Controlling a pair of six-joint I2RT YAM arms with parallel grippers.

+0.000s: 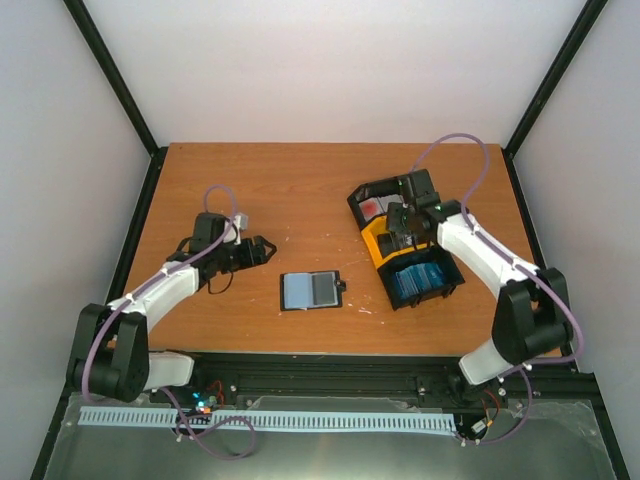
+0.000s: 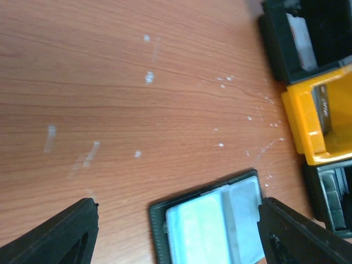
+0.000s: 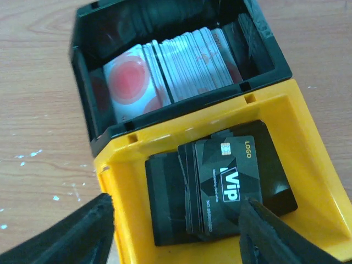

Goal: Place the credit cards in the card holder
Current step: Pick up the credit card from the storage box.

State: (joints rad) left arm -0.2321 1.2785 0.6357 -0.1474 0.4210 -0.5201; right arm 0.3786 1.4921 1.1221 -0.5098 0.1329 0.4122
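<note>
The black card holder [image 1: 312, 290] lies open on the table, with a light blue card on its left half and a greyer one on its right. It also shows in the left wrist view [image 2: 212, 225]. My left gripper [image 1: 262, 248] is open and empty, up and left of the holder; in its own view [image 2: 177, 212] the holder lies between the fingers. My right gripper [image 1: 405, 228] is open over the yellow tray [image 3: 308, 143]. One of its fingertips [image 3: 250, 206] is above the top dark grey card [image 3: 231, 179] of a stack. Red-and-white cards [image 3: 176, 71] fill the far black tray.
The joined row of trays [image 1: 372, 258] stands at the right: black with red-and-white cards, yellow with dark cards, black with light blue cards [image 1: 420, 280]. White specks mark the wood. Black frame posts stand at the table's back corners.
</note>
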